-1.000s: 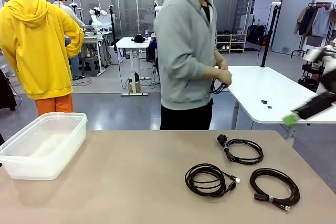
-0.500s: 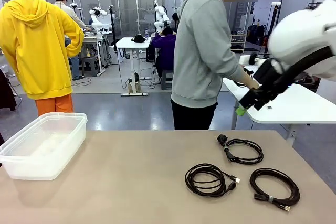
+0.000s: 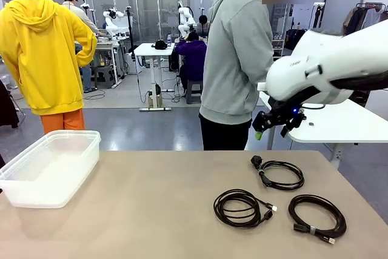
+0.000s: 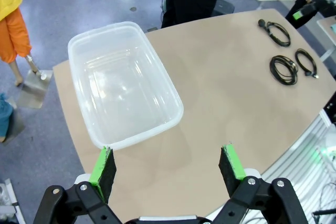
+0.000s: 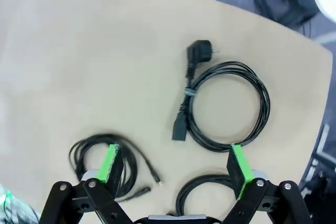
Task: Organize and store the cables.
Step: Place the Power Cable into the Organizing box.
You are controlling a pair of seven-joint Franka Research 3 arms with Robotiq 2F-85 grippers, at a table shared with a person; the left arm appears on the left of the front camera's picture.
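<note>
**A:** Where do the cables point(image 4: 274, 70) lie?

**B:** In three black coils on the right half of the bench point(image 3: 151, 210), none touching another. The plug cable point(image 3: 264, 178) is the farthest, its power plug at the far left of its loop. The middle cable point(image 3: 225, 213) sits nearer and further left. The tied cable point(image 3: 312, 230) is near the right edge, with a small tie on its near side.

**A:** And the tub?

**B:** A clear plastic tub point(image 3: 51, 168) stands at the far left of the bench, well apart from the coils.

**A:** The right claw?

**B:** The right claw point(image 3: 259, 130) hangs in the air over the far right part of the bench, above the plug cable. Its jaws are spread wide and it has hold of nothing. From its wrist, that coil shows beyond the fingertips, ahead of the right finger.

**A:** The left one?

**B:** The left claw point(image 4: 168, 166) is also spread wide with nothing in it, high over the near left edge of the bench. The tub lies just beyond its green pads point(image 4: 102, 166).

**A:** Anyone at the bench?

**B:** A person point(image 3: 239, 59) in a grey hoodie stands at the far side, turned toward a white table point(image 3: 327, 119) on the right.
</note>
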